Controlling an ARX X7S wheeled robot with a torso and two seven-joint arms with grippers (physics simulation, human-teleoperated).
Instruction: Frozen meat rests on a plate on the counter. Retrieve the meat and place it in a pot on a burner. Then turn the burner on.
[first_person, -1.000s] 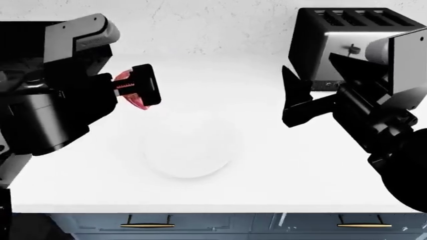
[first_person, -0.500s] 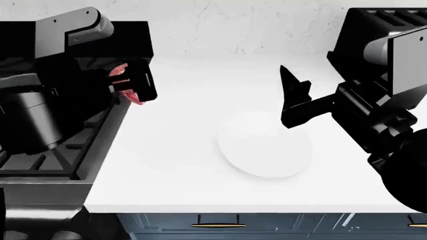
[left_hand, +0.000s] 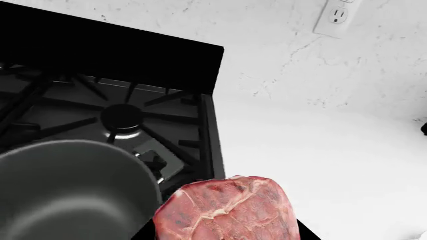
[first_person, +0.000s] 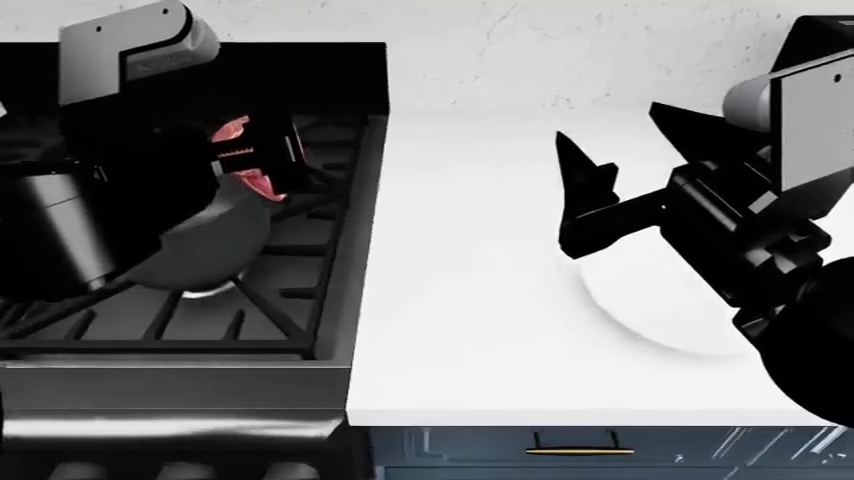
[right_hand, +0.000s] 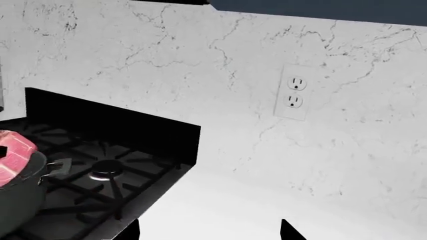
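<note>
1. Left claw (first_person: 254, 160), black two-finger type, is clamped on the red-pink marbled chunk of frozen meat (first_person: 240, 150); the chunk sits between the fingers, held in the air, clear of any surface.
2. The meat is at the rim of the dark grey round metal pot (first_person: 200, 245), about 1 o'clock from the pot's centre in the head view. Left wrist view shows the meat (left_hand: 227, 210) just beside the pot (left_hand: 67, 190), not over its middle.
3. Pot stands on the black cast-iron grates of the gas stove (first_person: 307, 290); another round burner (left_hand: 123, 117) lies behind it, uncovered.
4. Handling judgement: frozen, so likely stiff and fairly dense; surface may be slick. Hold across the broad flat faces, as the fingers appear to do.
5. Right claw (first_person: 587, 190), black, hangs spread apart and empty over the smooth white bench (first_person: 467, 300).
6. Plain round white plate (first_person: 654, 320) lies bare at 3 o'clock on the bench, partly hidden by the right arm.
</note>
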